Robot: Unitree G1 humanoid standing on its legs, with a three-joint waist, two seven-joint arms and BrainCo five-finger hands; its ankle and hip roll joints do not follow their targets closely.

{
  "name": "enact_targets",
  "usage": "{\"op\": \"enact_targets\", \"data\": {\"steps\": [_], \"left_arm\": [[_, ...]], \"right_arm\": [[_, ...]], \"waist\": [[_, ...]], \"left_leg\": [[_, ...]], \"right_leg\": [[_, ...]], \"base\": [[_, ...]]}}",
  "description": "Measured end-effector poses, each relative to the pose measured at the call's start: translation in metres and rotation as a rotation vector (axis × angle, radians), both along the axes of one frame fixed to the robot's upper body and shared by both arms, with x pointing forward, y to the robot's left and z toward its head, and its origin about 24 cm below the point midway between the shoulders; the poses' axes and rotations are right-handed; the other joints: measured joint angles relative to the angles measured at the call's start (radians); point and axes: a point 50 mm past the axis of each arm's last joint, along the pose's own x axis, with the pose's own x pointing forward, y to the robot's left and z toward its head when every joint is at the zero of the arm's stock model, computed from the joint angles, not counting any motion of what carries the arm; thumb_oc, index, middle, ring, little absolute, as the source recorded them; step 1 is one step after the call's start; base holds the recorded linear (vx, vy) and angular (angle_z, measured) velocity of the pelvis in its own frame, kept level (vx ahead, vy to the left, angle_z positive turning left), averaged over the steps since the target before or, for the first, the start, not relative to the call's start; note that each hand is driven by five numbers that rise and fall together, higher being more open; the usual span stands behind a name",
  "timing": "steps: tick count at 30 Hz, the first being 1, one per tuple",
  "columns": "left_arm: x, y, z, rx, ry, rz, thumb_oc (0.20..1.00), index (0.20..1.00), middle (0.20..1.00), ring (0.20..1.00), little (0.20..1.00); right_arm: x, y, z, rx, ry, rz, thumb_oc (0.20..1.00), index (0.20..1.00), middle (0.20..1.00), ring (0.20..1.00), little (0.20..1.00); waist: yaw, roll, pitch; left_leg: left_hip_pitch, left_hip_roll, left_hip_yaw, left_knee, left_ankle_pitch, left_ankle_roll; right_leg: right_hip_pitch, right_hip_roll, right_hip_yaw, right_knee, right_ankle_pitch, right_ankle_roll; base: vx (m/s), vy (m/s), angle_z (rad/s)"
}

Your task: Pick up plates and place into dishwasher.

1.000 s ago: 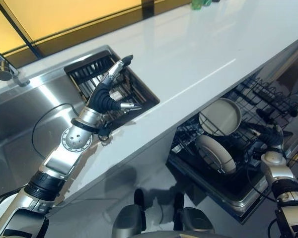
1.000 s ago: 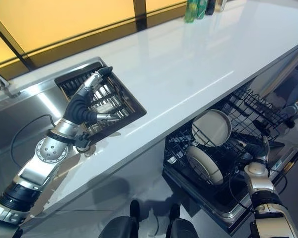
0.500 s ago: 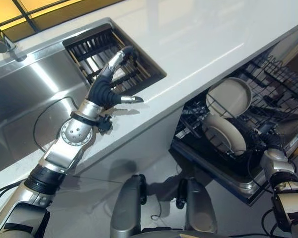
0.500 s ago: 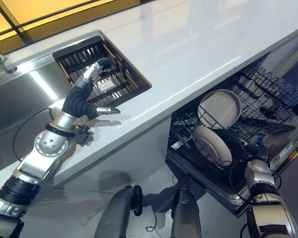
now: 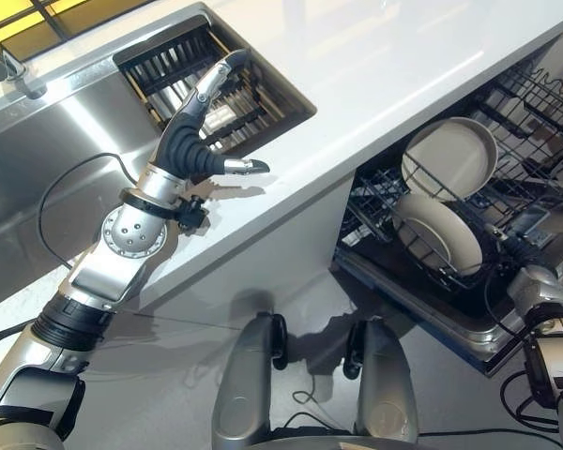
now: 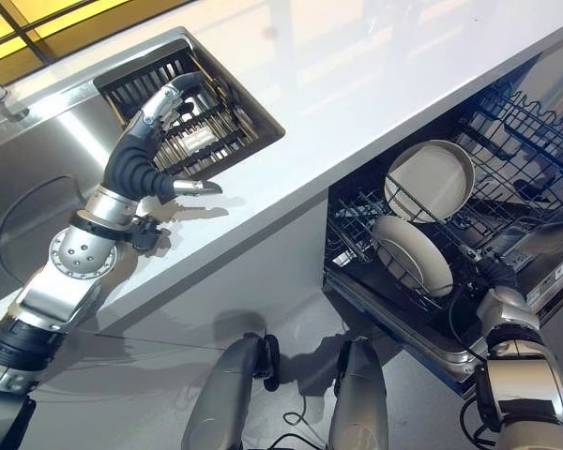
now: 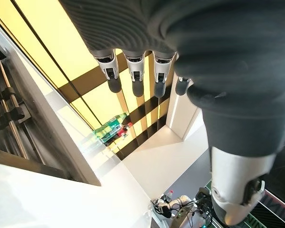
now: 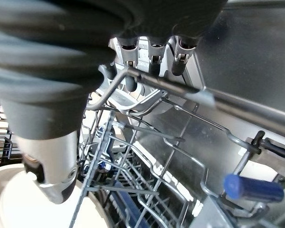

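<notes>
Left hand (image 5: 199, 141) is hovering open over the white surface (image 5: 375, 66) beside the sink rack (image 5: 169, 75), fingers straight, holding nothing. Right hand (image 8: 52, 61) is reaching into the dishwasher rack (image 6: 507, 141), fingers hanging loose by its wires. Two plates (image 6: 430, 180) are standing upright in that rack.

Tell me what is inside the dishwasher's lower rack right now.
Two pale plates stand on edge in the rack: one plate farther back, another plate nearer the front. The right hand is at the rack's wire edge; its fingers are partly hidden behind the wires.
</notes>
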Motion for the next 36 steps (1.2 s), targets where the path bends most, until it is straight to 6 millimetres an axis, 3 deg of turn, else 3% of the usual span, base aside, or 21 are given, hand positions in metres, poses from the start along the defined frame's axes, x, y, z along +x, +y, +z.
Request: {"op": "enact_targets", "data": {"steps": [11,19,23,30,36], "left_arm": [[-0.012,-0.005,0.012,0.032,-0.088,-0.078,1.000,1.000,1.000,1.000,1.000],[-0.012,-0.008,0.019,0.040,-0.112,-0.096,1.000,1.000,1.000,1.000,1.000],[-0.012,-0.008,0.020,0.037,-0.110,-0.102,1.000,1.000,1.000,1.000,1.000],[-0.012,-0.004,0.021,0.056,-0.097,-0.098,1.000,1.000,1.000,1.000,1.000],[-0.013,-0.001,0.022,0.077,-0.100,-0.091,1.000,1.000,1.000,1.000,1.000]], "right_arm": [[-0.001,-0.008,0.010,-0.053,0.012,0.060,1.000,1.000,1.000,1.000,1.000],[0.023,0.006,0.032,-0.072,0.032,0.165,1.000,1.000,1.000,1.000,1.000],[0.039,0.013,0.056,-0.083,-0.009,0.203,1.000,1.000,1.000,1.000,1.000],[0.073,0.032,0.133,-0.083,-0.249,0.253,1.000,1.000,1.000,1.000,1.000],[0.080,0.039,0.157,-0.043,-0.339,0.259,1.000,1.000,1.000,1.000,1.000]], "waist": [[0.024,0.001,-0.001],[0.030,0.001,0.000],[0.050,0.002,0.000],[0.104,0.006,-0.002],[0.148,0.012,-0.004]], "left_leg": [[-0.033,0.003,-0.026,0.020,-0.001,-0.010],[-0.049,0.003,-0.054,0.045,-0.007,-0.019],[-0.048,-0.006,-0.058,0.046,-0.008,-0.020],[-0.049,-0.027,-0.088,0.042,-0.003,-0.027],[-0.049,-0.046,-0.105,0.035,-0.004,-0.028]], "right_leg": [[-0.026,0.003,-0.018,0.026,-0.016,-0.018],[-0.024,-0.004,-0.048,0.046,-0.029,-0.029],[-0.024,-0.013,-0.050,0.060,-0.037,-0.030],[-0.007,-0.034,-0.082,0.070,-0.061,-0.029],[0.005,-0.053,-0.102,0.075,-0.079,-0.031]], "base": [[0.01,-0.080,0.01],[0.03,-0.062,0.05],[0.04,-0.046,0.03],[0.02,-0.034,0.17],[-0.01,-0.042,0.14]]}}
